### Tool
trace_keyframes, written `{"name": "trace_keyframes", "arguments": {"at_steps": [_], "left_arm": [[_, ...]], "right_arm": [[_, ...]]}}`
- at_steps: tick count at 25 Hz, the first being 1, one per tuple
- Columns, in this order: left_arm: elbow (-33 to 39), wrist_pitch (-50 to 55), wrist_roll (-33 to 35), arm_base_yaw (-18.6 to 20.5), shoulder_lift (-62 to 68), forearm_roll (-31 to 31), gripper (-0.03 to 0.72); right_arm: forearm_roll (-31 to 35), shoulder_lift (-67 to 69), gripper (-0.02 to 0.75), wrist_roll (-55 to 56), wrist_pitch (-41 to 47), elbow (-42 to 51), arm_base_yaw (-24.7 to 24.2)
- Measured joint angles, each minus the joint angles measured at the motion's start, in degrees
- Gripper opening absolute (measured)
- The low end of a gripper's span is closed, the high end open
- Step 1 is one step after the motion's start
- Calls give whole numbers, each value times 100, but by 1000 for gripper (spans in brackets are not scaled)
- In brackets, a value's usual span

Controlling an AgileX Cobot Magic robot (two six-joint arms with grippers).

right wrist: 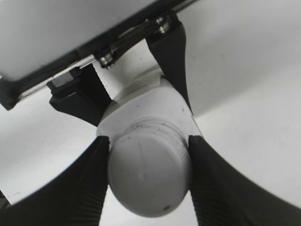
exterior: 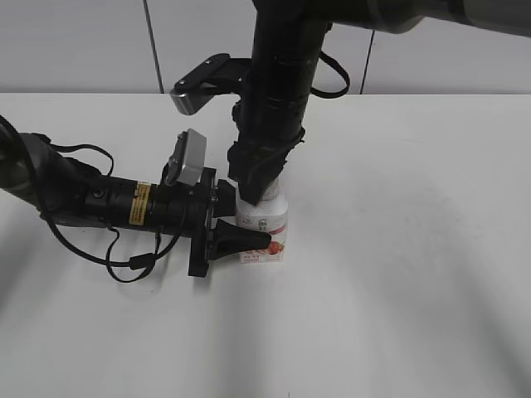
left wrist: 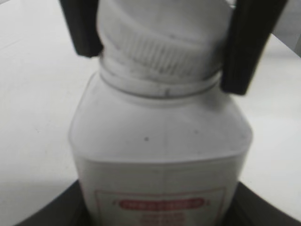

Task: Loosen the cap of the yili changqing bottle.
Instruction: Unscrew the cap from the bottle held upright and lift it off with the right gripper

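Observation:
The yili changqing bottle stands upright on the white table, white with a red and pink label. My left gripper lies along the table and is shut on the bottle's body; the body fills the left wrist view. My right gripper comes straight down from above and is shut on the white ribbed cap, one black finger on each side. The cap sits tilted on the neck in the left wrist view. In the exterior view the cap is hidden by the right gripper.
The bare white table spreads around the bottle. A black cable loops on the table below the left arm. A light wall stands behind the table's far edge.

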Motion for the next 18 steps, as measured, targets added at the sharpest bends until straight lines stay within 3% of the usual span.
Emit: {"name": "trace_keyframes", "arguments": {"at_steps": [12,18], "left_arm": [[0,0,0,0,0,0,365],[0,0,0,0,0,5,365]], "right_arm": [[16,0,398,-1611,0,0,0],[16,0,398,-1841,0,0,0]]}}
